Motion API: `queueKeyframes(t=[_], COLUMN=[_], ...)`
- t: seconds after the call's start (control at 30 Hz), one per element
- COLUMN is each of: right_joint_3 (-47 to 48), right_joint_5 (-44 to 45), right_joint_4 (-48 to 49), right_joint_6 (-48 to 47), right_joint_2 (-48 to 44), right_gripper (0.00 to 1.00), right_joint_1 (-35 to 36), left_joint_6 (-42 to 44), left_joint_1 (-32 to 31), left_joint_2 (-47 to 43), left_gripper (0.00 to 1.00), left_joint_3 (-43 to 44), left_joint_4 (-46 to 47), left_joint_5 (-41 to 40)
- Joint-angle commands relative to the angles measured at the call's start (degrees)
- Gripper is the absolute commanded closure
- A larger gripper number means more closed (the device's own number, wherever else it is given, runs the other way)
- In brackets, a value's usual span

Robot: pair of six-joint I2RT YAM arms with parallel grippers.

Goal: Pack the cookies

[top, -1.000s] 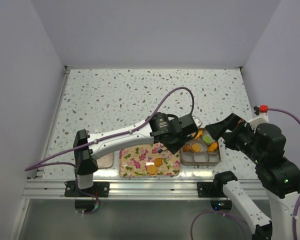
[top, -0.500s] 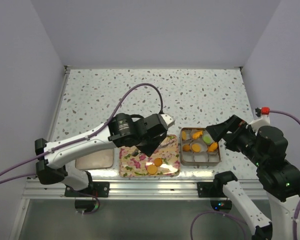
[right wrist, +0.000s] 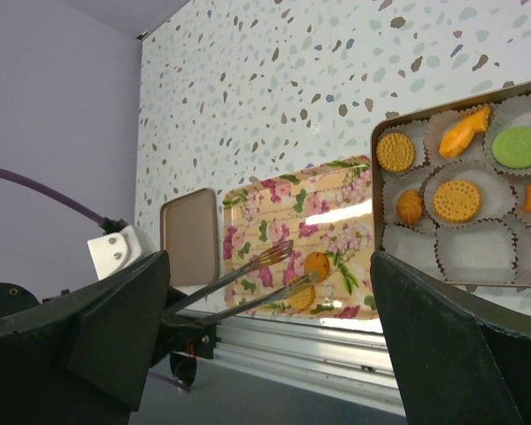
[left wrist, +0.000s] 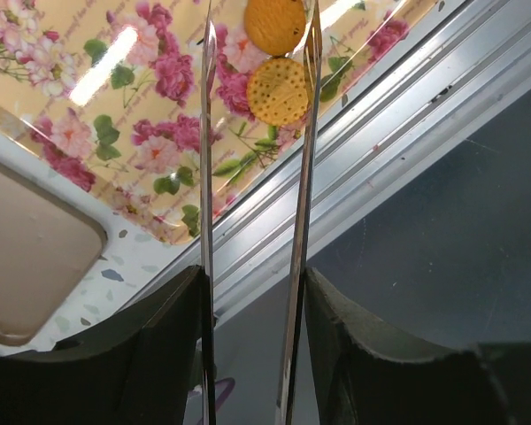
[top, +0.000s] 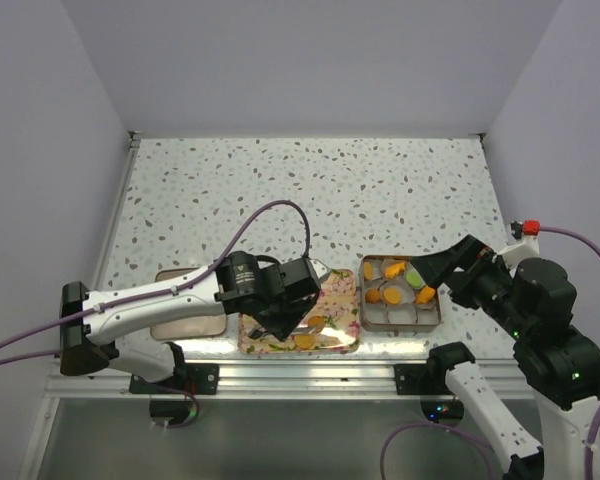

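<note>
My left gripper [left wrist: 255, 53] has its tongs spread over the floral tray [top: 332, 300], nothing held; two orange cookies [left wrist: 278, 90] lie on the tray between the tips. The other cookies [right wrist: 457, 200] sit in paper cups in the tin [right wrist: 382, 266] right of the tray. My right gripper [right wrist: 265, 292] hovers open, well above tray and tin.

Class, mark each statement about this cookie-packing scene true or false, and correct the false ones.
1. Two cookies lie on the floral tray. True.
2. The green cookie is on the floral tray. False: it sits in the metal tin.
3. The left gripper carries long tongs, open above the tray. True.
4. Every paper cup in the tin is filled. False: several near cups are empty.
5. The tin's lid lies right of the tin. False: it lies left of the tray.
</note>
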Motion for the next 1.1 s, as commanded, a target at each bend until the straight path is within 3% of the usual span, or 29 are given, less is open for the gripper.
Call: queueKeyframes(t=[0.0, 0.6, 0.9, 1.07], right_joint_3=[0.58, 1.11, 1.46, 1.2], right_joint_5=[-0.06, 0.99, 1.78, 2.4], right_joint_4=[-0.14, -2.17, -2.43, -1.73], right_joint_6=[0.66, 1.45, 1.98, 2.42], right_joint_2=[-0.79, -1.85, -2.29, -2.11], right_gripper=[0.01, 0.01, 0.01, 0.01], right_joint_1=[0.04, 0.04, 0.05, 0.04], left_joint_6=[-2.34, -1.72, -0.85, -0.15], left_joint_1=[-0.63, -2.57, -2.57, -2.57], left_joint_2=[-1.62, 1.1, 1.99, 2.16], left_gripper=[0.47, 0.46, 0.66, 0.67], left_joint_3=[-0.58, -3.57, -3.13, 1.26], left_joint_4=[4.35, 4.61, 5.49, 3.47], left_joint_5=[0.86, -0.29, 1.65, -0.81])
